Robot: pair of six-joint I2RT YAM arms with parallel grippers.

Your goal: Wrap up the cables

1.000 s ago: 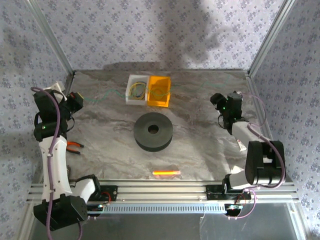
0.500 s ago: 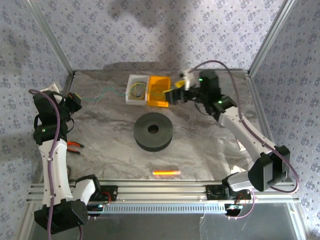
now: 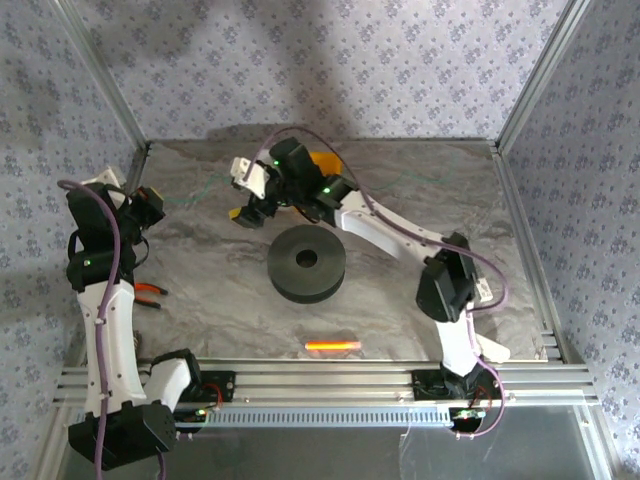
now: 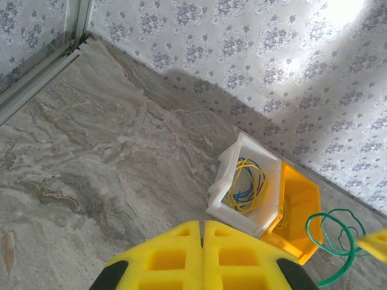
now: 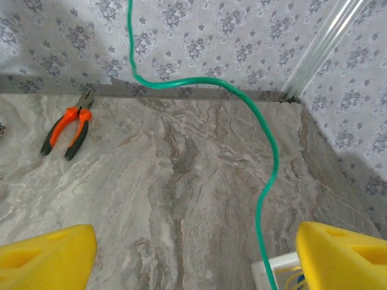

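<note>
Keeps the left gripper (image 4: 202, 257) at 9 o'clock, jaws pressed together. Brings the right gripper (image 3: 247, 192) across from 3 o'clock to 12, over the white plastic bin (image 4: 225, 175), jaws now spread wider, pinching nothing. Looks set to take up the thin, kinked green wire (image 5: 266, 151). Runs it along the far counter (image 3: 400, 290), long axis 9 to 3.

Soft daylight, sharp frames, faint shadows

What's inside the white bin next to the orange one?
Coiled yellow and blue wire loops lie inside the white bin, as the left wrist view shows. The bin's closest wall hides the floor just behind it, and from overhead the right arm covers the bin.
</note>
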